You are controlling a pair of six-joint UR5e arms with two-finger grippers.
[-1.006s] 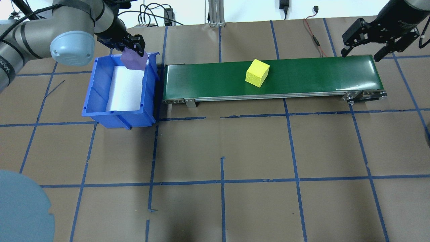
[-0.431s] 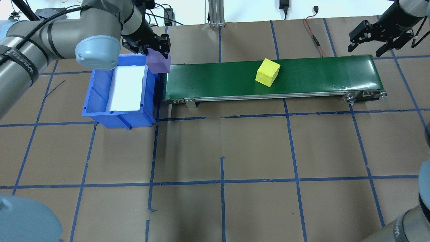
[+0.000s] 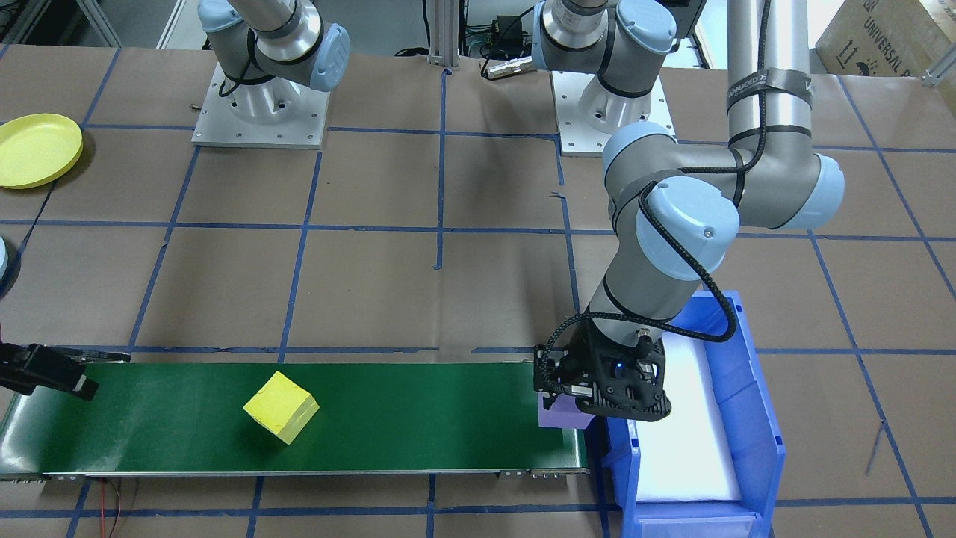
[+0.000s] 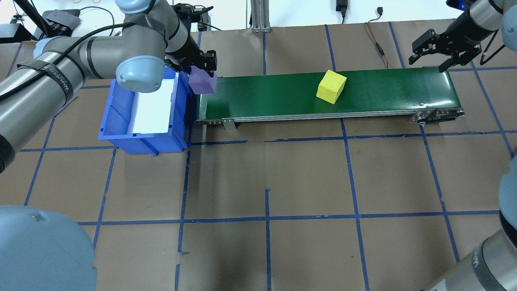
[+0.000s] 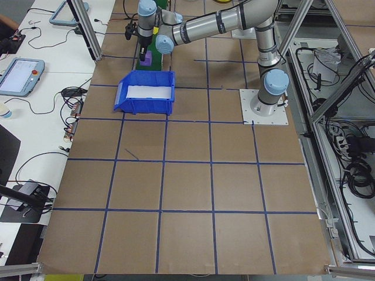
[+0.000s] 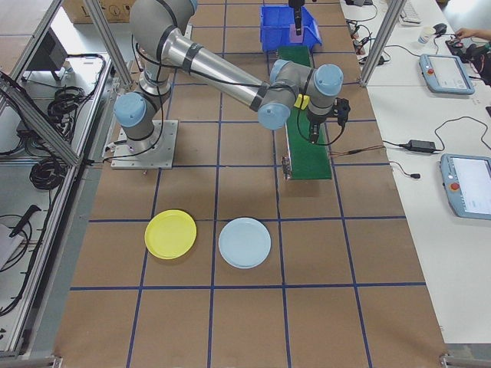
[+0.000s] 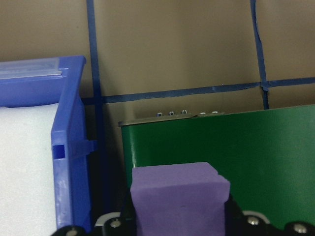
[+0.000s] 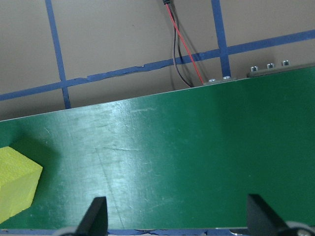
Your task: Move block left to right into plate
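Observation:
A purple block (image 4: 203,84) hangs over the left end of the green conveyor belt (image 4: 383,87), right beside the bin wall. My left gripper (image 4: 200,72) is shut on it. In the left wrist view the purple block (image 7: 179,196) sits between the fingers with the belt under it. A yellow block (image 4: 331,86) lies on the belt, right of its middle. Above the belt's right end my right gripper (image 4: 430,61) stands open and holds nothing; its view shows the yellow block (image 8: 15,184) at the left edge. The yellow plate (image 6: 170,234) lies on the table near the robot's right side.
A blue bin (image 4: 121,133) with a white foam liner stands against the belt's left end. A light blue plate (image 6: 244,242) lies beside the yellow one. A red and black cable (image 4: 377,42) runs behind the belt. Brown paper with blue tape lines covers the table.
My left gripper carried the purple block rightward from over the bin to over the belt's left end. The yellow block rode rightward on the belt. The right gripper moved lower.

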